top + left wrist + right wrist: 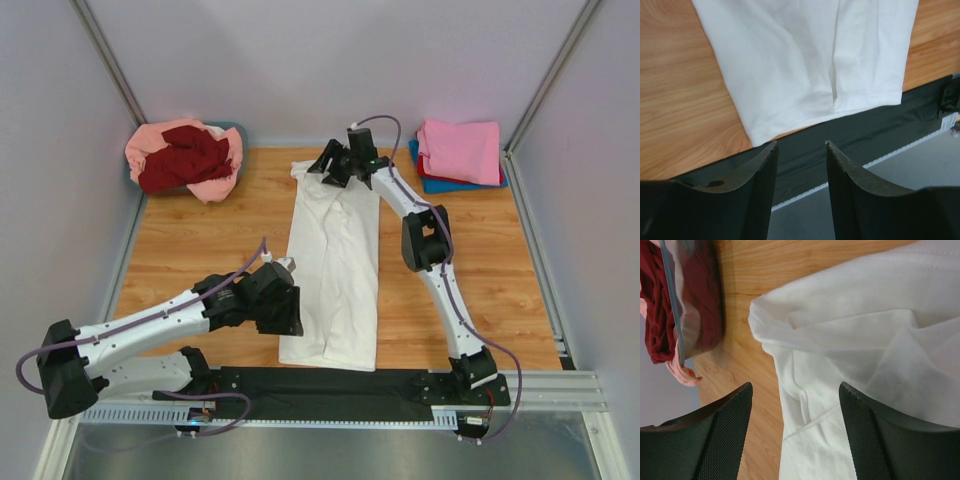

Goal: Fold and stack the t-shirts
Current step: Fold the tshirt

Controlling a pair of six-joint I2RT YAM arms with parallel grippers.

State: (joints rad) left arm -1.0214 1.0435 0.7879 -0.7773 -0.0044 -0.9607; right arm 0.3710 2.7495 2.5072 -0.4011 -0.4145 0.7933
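Upper right: folded stack [460, 148] done; centre: off-white t-shirt [333, 260] half-folded; upper left: crumpled shirts [185, 158] waiting; left gripper [800, 145], right gripper [795, 387] spread, empty.

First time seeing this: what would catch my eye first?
A long white shirt, folded into a strip, lies down the middle of the table, with the open left end effector at its near hem and the open right end effector over its far end. A pink and dark red heap sits at the far left, a folded stack at the far right.
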